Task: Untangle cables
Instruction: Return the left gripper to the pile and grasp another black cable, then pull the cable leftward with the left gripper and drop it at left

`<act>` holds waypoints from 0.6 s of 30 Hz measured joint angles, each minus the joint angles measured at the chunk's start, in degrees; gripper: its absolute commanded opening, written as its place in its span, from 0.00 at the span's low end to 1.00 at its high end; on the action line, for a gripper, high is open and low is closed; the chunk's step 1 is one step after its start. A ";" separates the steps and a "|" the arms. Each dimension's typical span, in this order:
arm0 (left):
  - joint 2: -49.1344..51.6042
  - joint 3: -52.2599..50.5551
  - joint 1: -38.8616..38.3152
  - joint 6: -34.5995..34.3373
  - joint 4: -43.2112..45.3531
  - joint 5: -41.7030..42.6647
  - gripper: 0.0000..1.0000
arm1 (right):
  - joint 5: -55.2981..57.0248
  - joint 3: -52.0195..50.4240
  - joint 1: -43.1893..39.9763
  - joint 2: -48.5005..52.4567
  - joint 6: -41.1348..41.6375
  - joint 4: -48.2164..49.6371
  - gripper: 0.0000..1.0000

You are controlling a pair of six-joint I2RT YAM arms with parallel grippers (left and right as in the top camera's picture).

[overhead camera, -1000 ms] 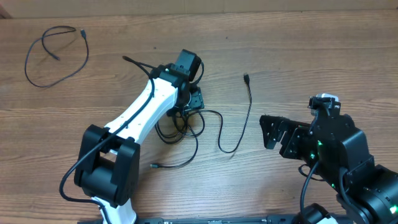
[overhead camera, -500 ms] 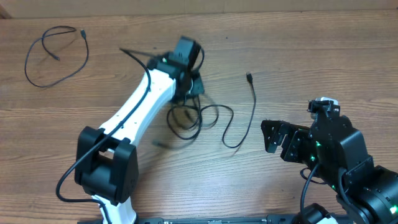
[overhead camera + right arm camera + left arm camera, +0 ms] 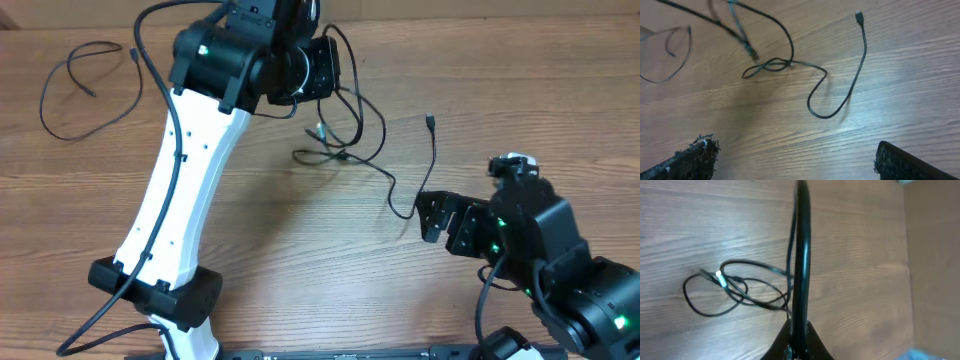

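My left gripper (image 3: pixel 328 68) is raised near the table's far edge and shut on a black cable (image 3: pixel 801 255). In the left wrist view that cable runs straight out from between the closed jaws (image 3: pixel 799 328). Below it hangs the tangled bunch of cables (image 3: pixel 340 125), its loops and a silvery plug (image 3: pixel 720 277) over the wood. One strand trails right along the table to a small plug (image 3: pixel 429 122) and curves back in a loop (image 3: pixel 825 114). My right gripper (image 3: pixel 432 215) is open and well above the table beside that loop, its fingers (image 3: pixel 699 155) wide apart with nothing between them.
A separate black cable (image 3: pixel 90 90) lies looped at the table's far left. The left arm's white link (image 3: pixel 180 170) slants across the left half of the table. A cardboard-coloured edge (image 3: pixel 480 10) borders the far side.
My left gripper closed on a cable and rose toward the far edge, lifting the tangle and dragging the loose strand up and right. The right arm barely moved.
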 measured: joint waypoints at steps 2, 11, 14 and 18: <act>0.00 3.23 0.00 2.99 -3.54 0.72 0.04 | -0.35 0.00 0.00 1.33 0.26 -0.02 1.00; 0.15 19.47 0.20 10.21 -2.60 7.04 0.04 | -3.76 0.00 0.00 10.25 5.18 1.16 1.00; 0.07 26.69 1.27 10.34 -2.29 5.29 0.04 | -5.11 0.00 0.00 12.55 5.73 1.38 1.00; -0.39 32.00 4.02 9.22 -0.57 1.53 0.04 | -5.62 0.00 0.00 14.01 5.84 1.40 1.00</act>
